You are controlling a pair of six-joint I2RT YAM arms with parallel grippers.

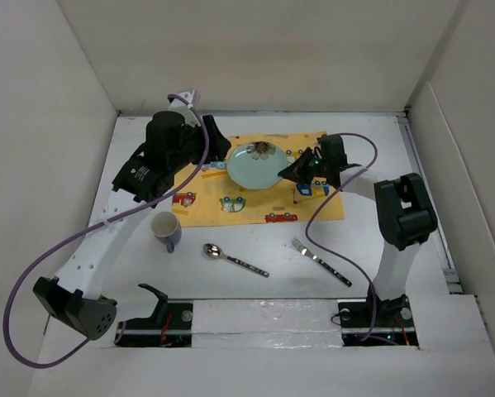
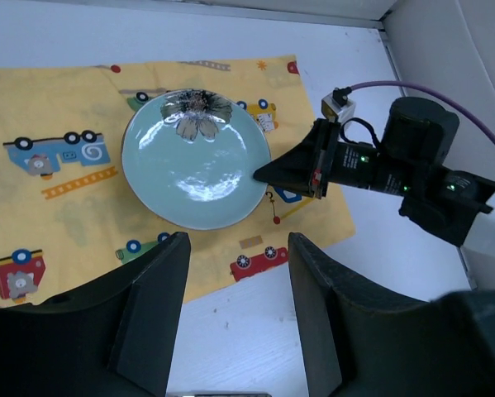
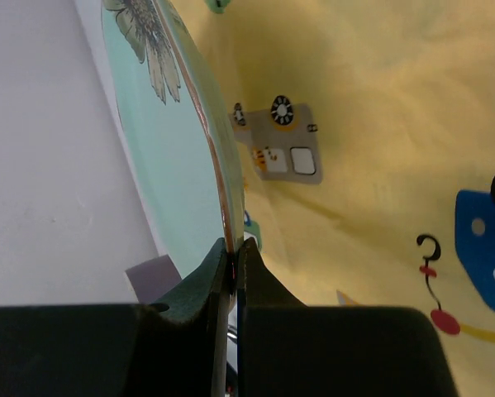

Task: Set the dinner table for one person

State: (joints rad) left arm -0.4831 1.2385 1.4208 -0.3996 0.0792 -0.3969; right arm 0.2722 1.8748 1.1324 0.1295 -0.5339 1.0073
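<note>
A pale green plate [image 1: 255, 165] with a flower print is held above the yellow car-print mat [image 1: 230, 207] on the white dinner table [image 1: 379, 273]. My right gripper [image 1: 286, 173] is shut on the plate's right rim [image 3: 222, 207]; it also shows in the left wrist view [image 2: 259, 174]. My left gripper [image 2: 235, 289] is open and empty, held above the mat's far part by the plate [image 2: 193, 159]. A purple-and-white mug [image 1: 166, 231], a spoon [image 1: 234, 259] and a fork [image 1: 320, 260] lie on the table in front of the mat.
White walls [image 1: 49, 124] surround the table on three sides. Purple cables [image 1: 32, 273] loop from both arms. The arm bases [image 1: 255, 318] stand at the near edge.
</note>
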